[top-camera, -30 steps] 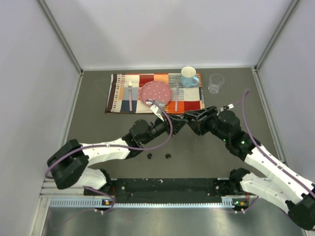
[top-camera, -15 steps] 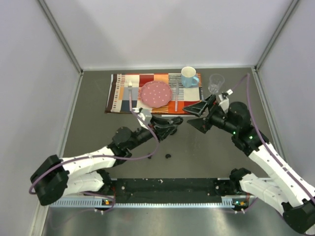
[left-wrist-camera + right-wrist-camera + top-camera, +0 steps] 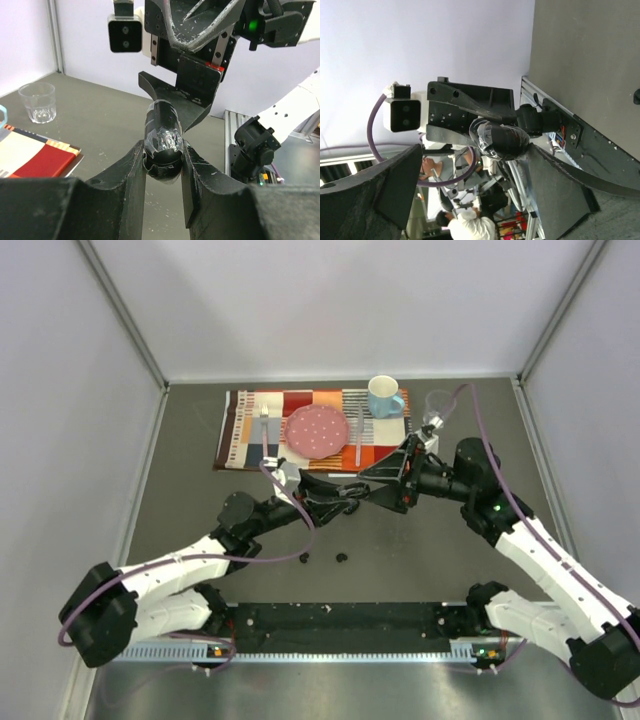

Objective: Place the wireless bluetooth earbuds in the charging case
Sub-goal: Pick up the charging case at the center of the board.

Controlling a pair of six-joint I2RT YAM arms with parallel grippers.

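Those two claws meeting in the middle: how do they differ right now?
The left gripper is shut on a black charging case, while the right gripper stands wide open and holds nothing. The left gripper reaches in from the left and the right gripper from the right, so they point at each other, with the case's free end between the right one's spread fingers. Both are black, two-fingered and raised above the table.

The charging case (image 3: 161,122) wore glossy, crinkled film (image 3: 165,142). The left end effector (image 3: 163,152) around it was scuffed matt plastic.
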